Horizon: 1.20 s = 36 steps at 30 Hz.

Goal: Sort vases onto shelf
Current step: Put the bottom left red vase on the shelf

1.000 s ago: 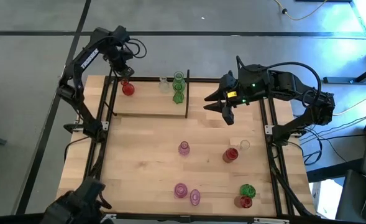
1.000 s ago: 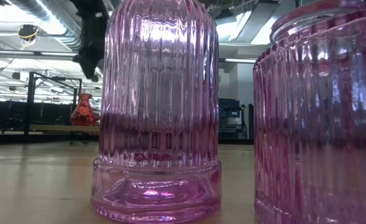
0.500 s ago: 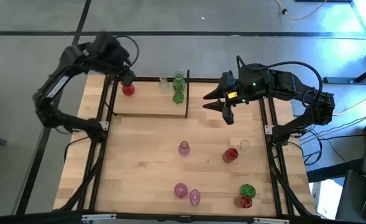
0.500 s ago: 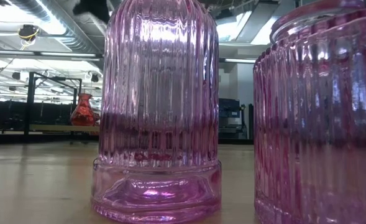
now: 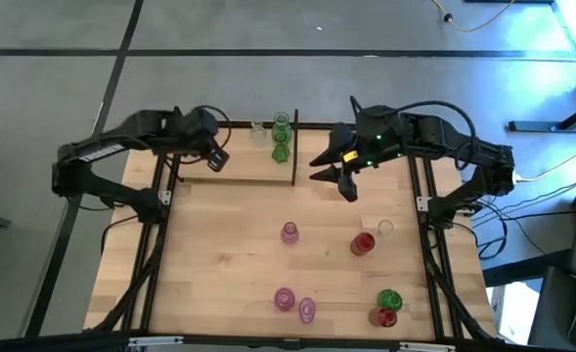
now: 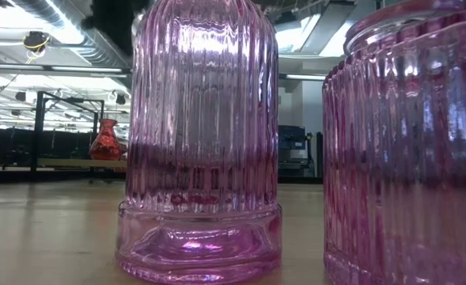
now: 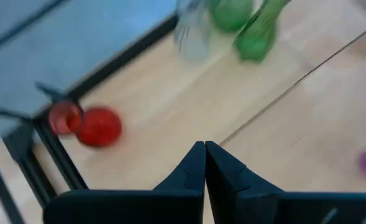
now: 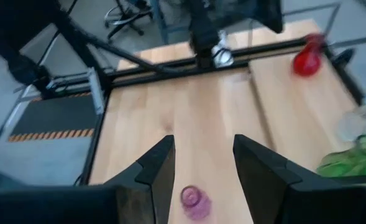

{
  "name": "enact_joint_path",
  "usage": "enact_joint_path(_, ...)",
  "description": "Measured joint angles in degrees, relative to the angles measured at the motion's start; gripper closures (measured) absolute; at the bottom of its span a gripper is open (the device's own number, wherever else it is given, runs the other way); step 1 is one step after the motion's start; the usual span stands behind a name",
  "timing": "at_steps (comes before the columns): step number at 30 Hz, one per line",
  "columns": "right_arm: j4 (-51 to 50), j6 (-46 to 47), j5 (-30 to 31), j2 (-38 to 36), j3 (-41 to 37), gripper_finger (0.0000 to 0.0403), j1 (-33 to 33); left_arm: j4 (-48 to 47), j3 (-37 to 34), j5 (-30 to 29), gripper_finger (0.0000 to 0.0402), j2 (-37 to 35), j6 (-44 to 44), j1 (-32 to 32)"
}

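Observation:
The shelf stands at the table's far left. On it are a red vase, which my left arm hides in the high view, a clear vase and two green vases. My left gripper hangs shut above the shelf's left part, holding nothing. My right gripper hovers open just right of the shelf, with nothing between its fingers. Loose vases stand on their bases on the table: pink, red, clear, two pink, green and red.
Black rods and posts edge the shelf. Black frame rails run along the table's left side and right side. In the low view two pink vases fill the foreground. Bare wood lies in the table's near left part.
My left gripper has swung from beyond the shelf's far left corner toward the table's near edge and a little right, and now hangs over the shelf's left part, covering the red vase in the high view. My right gripper has edged toward the shelf. No vase has moved.

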Motion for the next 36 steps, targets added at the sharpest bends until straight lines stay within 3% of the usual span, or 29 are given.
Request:
enact_joint_path(7, 0.1, 0.3, -3.3, 0.6, 0.0, 0.0246, 0.0, 4.8, -9.3, 8.3, 0.0401, 1.8, 1.2, 9.5)
enact_joint_path(16, 2.0, 2.3, -5.1, 0.6, 0.0, 0.0246, 0.0, 5.1, -9.6, 9.6, 0.0401, 9.4, 11.8, 17.5)
enact_joint_path(30, 2.6, 6.5, -4.5, 0.5, 0.0, 0.0246, 0.9, 4.6, -9.6, 2.1, 0.0401, 15.1, 23.7, 21.2)
enact_joint_path(36, 2.8, 6.5, -3.5, 0.5, 0.0, 0.0246, 2.0, 5.5, -9.6, 0.5, 0.0401, 16.2, 23.1, 21.2)
